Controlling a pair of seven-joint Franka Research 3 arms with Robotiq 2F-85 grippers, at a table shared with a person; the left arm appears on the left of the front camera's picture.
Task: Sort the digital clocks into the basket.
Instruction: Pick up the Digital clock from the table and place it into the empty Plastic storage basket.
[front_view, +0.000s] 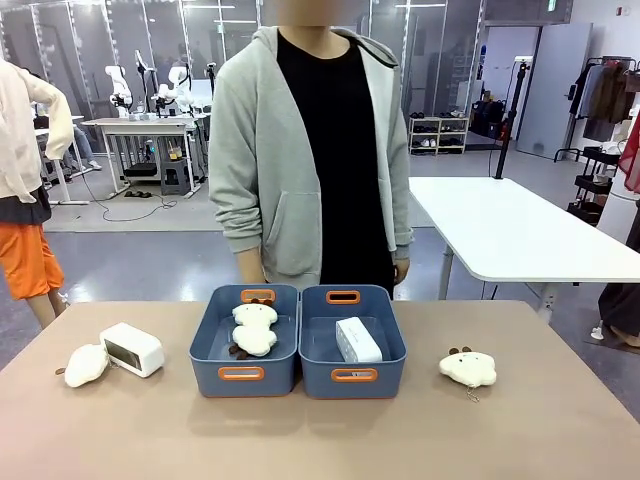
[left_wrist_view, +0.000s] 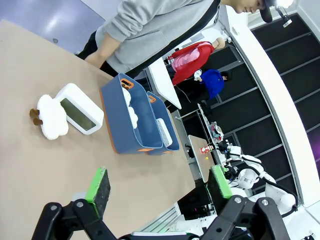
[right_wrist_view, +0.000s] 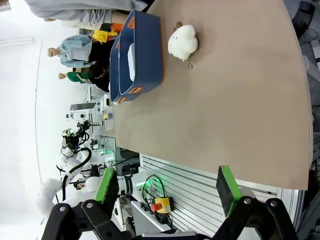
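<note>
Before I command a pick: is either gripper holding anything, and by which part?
Nothing is held. The left gripper and right gripper are open and empty; one digital clock lies on the table, the other in a basket.

Both claws are the same build. The left claw (left_wrist_view: 159, 184) is chunky black linkage bars with round pivot pins at the joints, and each finger is tipped with a bright green pad (left_wrist_view: 100, 186). Same deal on the right claw (right_wrist_view: 166, 186): black links, round pins, green pads (right_wrist_view: 228, 189). The person (front_view: 310, 150) wears a light grey zip hoodie (front_view: 250, 170), unzipped, long sleeves, front pocket, over a plain black top (front_view: 325, 130).
</note>
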